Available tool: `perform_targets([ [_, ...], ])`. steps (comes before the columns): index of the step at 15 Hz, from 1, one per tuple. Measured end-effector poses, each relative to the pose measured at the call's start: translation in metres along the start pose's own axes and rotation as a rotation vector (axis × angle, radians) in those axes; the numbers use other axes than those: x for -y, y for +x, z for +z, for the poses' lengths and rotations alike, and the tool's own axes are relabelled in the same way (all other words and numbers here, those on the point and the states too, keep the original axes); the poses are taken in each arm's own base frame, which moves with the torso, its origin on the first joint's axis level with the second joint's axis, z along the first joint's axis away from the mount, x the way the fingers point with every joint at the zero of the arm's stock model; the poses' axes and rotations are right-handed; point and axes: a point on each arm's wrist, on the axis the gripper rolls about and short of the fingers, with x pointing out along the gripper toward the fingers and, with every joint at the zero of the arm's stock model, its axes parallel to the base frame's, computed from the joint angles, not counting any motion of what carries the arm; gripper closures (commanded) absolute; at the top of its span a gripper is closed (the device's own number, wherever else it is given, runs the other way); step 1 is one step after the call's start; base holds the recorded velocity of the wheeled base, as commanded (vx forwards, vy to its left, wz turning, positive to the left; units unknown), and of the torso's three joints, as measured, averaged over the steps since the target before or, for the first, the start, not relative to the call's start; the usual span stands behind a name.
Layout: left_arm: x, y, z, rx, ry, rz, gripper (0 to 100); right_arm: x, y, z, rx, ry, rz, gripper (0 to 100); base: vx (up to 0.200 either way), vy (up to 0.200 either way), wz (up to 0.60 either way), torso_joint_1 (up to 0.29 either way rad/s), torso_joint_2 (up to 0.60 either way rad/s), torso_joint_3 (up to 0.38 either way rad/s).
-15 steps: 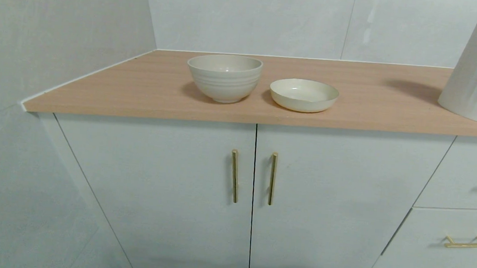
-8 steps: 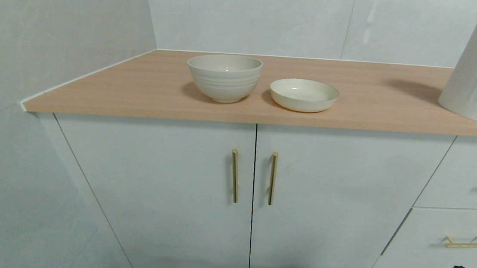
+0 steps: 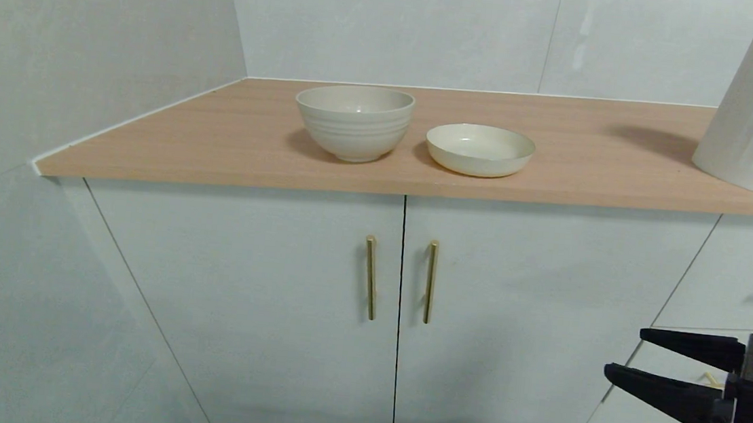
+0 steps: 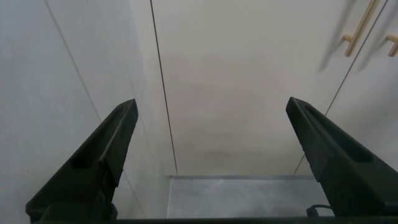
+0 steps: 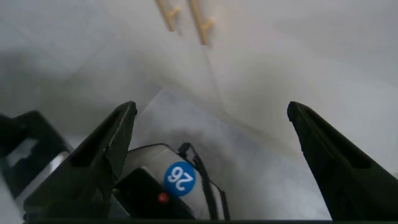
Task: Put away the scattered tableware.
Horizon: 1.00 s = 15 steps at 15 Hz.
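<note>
While the ribbed grey ceramic bowl [image 3: 353, 122] and the shallow cream round dish [image 3: 479, 149] sit side by side on the wooden surface [image 3: 219, 143], dish at the bowl's 3 o'clock, the right pincer [image 3: 623, 352] hangs below, wide open and empty; both pieces lie at its 10 o'clock, dish nearer. Left pincer [image 4: 211, 106]: wide open, empty, facing a white cabinet door [image 4: 236, 93]. Pieces round, no long axis. Markings: none legible.

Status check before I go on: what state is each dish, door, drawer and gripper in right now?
deep bowl: upright, empty, on the counter.
shallow dish: upright, empty, beside the bowl, not touching it.
cabinet doors: both shut.
drawers: shut.
right gripper: open, empty.
left gripper: open, empty.
</note>
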Motion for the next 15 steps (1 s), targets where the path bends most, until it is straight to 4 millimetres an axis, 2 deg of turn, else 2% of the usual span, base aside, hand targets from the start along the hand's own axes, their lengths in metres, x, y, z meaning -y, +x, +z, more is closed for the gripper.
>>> perform_targets([
  [4, 0.0, 0.0, 0.0, -0.001, 0.0, 0.0, 0, -0.011, 0.039, 0.022, -0.04, 0.007, 0.103, 0, 0.0, 0.0, 0.0, 0.0, 0.0, 0.0],
  [10, 0.0, 0.0, 0.0, -0.001, 0.0, -0.001, 0, -0.016, 0.095, 0.051, -0.054, 0.028, 0.163, 0, 0.0, 0.0, 0.0, 0.0, 0.0, 0.0],
  [12, 0.0, 0.0, 0.0, -0.001, 0.0, 0.0, 0, -0.029, 0.112, 0.055, -0.062, 0.094, 0.214, 0, 0.0, 0.0, 0.0, 0.0, 0.0, 0.0],
  [15, 0.0, 0.0, 0.0, -0.001, 0.0, 0.0, 0, -0.032, 0.135, 0.049, -0.046, 0.093, 0.238, 0, 0.0, 0.0, 0.0, 0.0, 0.0, 0.0],
])
